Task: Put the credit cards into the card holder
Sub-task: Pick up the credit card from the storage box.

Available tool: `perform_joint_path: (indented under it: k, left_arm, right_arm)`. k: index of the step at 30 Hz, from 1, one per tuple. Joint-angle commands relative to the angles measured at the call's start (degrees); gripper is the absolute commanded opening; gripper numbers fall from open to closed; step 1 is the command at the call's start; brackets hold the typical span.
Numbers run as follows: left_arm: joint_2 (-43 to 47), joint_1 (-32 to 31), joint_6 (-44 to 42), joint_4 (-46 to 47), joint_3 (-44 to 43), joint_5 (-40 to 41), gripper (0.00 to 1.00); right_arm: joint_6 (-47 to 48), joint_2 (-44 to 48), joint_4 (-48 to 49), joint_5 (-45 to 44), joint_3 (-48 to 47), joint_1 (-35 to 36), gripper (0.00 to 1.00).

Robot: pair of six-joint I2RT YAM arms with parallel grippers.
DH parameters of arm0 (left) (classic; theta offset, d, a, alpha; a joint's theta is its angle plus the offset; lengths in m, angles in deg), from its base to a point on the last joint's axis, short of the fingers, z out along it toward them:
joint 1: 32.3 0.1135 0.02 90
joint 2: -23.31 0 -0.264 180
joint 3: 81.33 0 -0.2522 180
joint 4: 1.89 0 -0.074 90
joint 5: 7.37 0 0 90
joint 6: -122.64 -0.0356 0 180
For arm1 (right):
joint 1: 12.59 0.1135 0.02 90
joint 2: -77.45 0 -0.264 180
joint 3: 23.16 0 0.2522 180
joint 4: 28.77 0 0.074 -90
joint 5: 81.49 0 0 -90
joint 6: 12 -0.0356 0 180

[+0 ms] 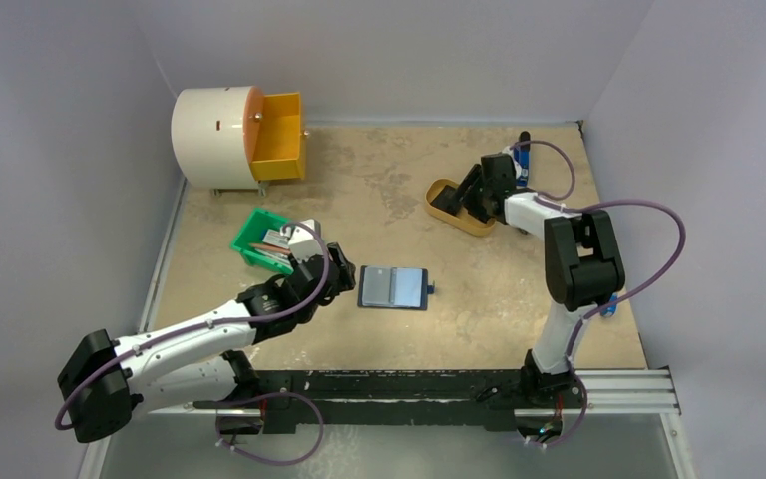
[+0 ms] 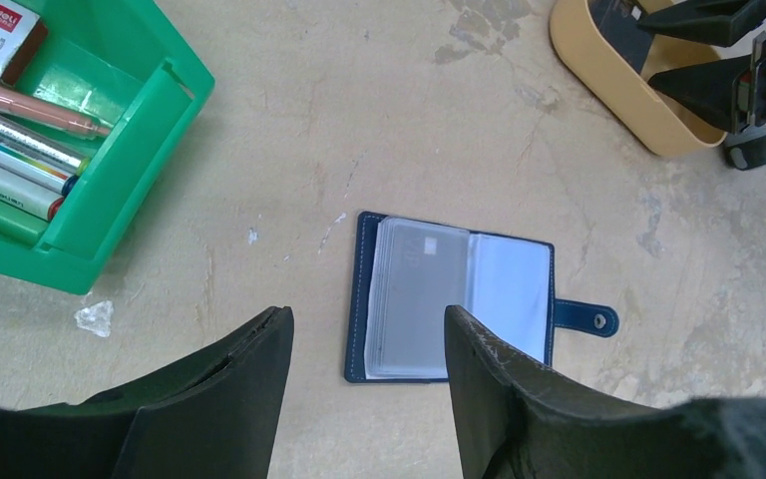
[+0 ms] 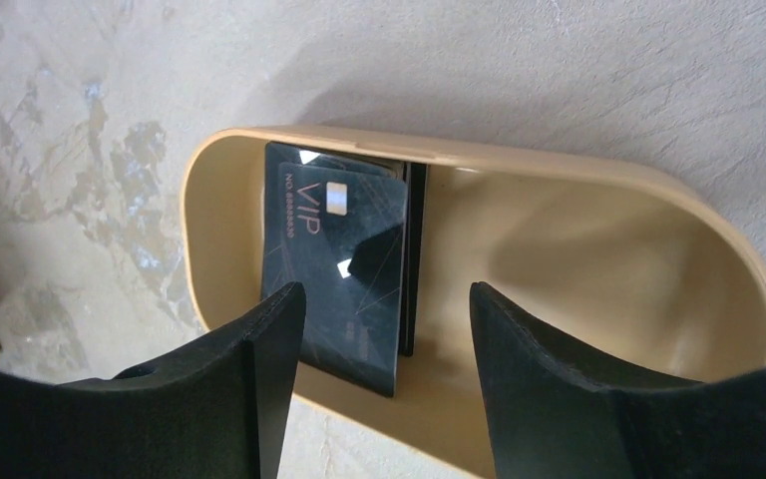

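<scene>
The navy card holder (image 1: 393,287) (image 2: 449,296) lies open and flat on the table, its clear sleeves up and its snap tab (image 2: 585,317) pointing right. My left gripper (image 1: 342,281) (image 2: 369,321) hovers open just left of it, nothing between its fingers. Black credit cards (image 3: 344,259), the top one marked VIP, lean stacked in the left end of the mustard-yellow oval tray (image 1: 441,210) (image 3: 598,180). My right gripper (image 1: 469,200) (image 3: 387,299) is open over the tray, its fingers either side of the cards' lower edge and not touching them.
A green bin (image 1: 255,236) (image 2: 125,150) with pens and a box sits just behind my left gripper. A white drum with an orange-yellow drawer (image 1: 279,135) stands at the back left. The left wrist view shows the tray (image 2: 608,90) at top right.
</scene>
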Motion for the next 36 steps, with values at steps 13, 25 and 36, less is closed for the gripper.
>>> perform_joint_path:
  k: [13,25,36]
  left_arm:
    - [-2.05,-0.01,-0.24,1.34,-2.48,1.88,0.56]
    - [-1.72,-0.02,0.09,1.4,-2.01,1.76,0.56]
    - [-2.22,-0.01,0.63,1.49,-1.96,1.46,0.56]
  right_arm:
    - [0.6,-3.02,3.23,1.65,-3.19,-0.6,0.48]
    - [1.11,-2.85,3.33,1.65,-1.42,-1.21,0.4]
    - [1.32,-0.21,4.35,1.65,0.92,-1.53,0.34]
